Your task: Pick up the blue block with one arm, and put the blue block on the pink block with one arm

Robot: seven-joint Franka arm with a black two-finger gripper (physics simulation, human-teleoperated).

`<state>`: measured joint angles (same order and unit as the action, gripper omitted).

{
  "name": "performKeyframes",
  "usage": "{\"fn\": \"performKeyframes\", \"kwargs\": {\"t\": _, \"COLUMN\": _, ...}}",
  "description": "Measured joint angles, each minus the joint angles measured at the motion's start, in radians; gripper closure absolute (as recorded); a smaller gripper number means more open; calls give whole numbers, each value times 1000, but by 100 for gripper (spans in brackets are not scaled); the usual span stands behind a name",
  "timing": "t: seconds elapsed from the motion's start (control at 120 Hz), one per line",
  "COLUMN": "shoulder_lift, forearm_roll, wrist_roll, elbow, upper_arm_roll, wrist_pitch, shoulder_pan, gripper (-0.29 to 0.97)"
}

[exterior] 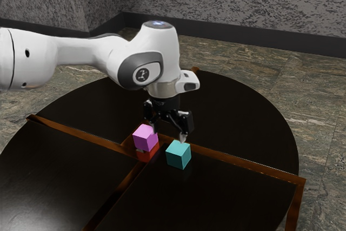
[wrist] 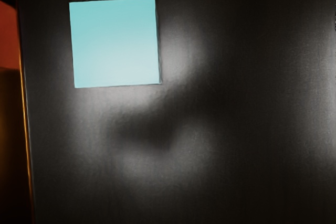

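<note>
Blue block [exterior: 178,154] standing on the dark desk [exterior: 243,123] just below the centre of the exterior view, free of any grip. Just to its left, apart from it, the pink block [exterior: 145,137] sits atop a red block [exterior: 145,155]. The black jaws hang open and empty just above the blocks, under the white arm [exterior: 81,58] entering from the upper left.

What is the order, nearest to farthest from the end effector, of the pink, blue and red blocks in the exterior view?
1 and 2, too close to call: pink block, beside the end effector, exterior view's left; blue block, below it, exterior view's right.
3. red block, under the pink block.
</note>
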<state>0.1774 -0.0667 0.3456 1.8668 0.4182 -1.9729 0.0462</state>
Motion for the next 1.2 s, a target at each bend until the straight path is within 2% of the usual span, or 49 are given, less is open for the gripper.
{"fn": "performKeyframes", "kwargs": {"t": 0.192, "shoulder_lift": 20, "forearm_roll": -25, "wrist_roll": -41, "elbow": 80, "upper_arm_roll": -18, "wrist_pitch": -144, "shoulder_pan": -1, "gripper": 0}}
{"fn": "performKeyframes", "kwargs": {"t": 0.475, "shoulder_lift": 107, "forearm_roll": -30, "wrist_roll": -86, "elbow": 88, "upper_arm_roll": -69, "wrist_pitch": -245, "shoulder_pan": -43, "gripper": 0}}
{"fn": "performKeyframes", "kwargs": {"t": 0.875, "shoulder_lift": 204, "forearm_roll": -26, "wrist_roll": -156, "elbow": -7, "upper_arm_roll": -148, "wrist_pitch": -273, "shoulder_pan": -71, "gripper": 0}}
{"fn": "performKeyframes", "kwargs": {"t": 1.2, "shoulder_lift": 241, "forearm_roll": -23, "wrist_roll": -205, "elbow": -12, "upper_arm_roll": -155, "wrist_pitch": -278, "shoulder_pan": -81, "gripper": 0}}
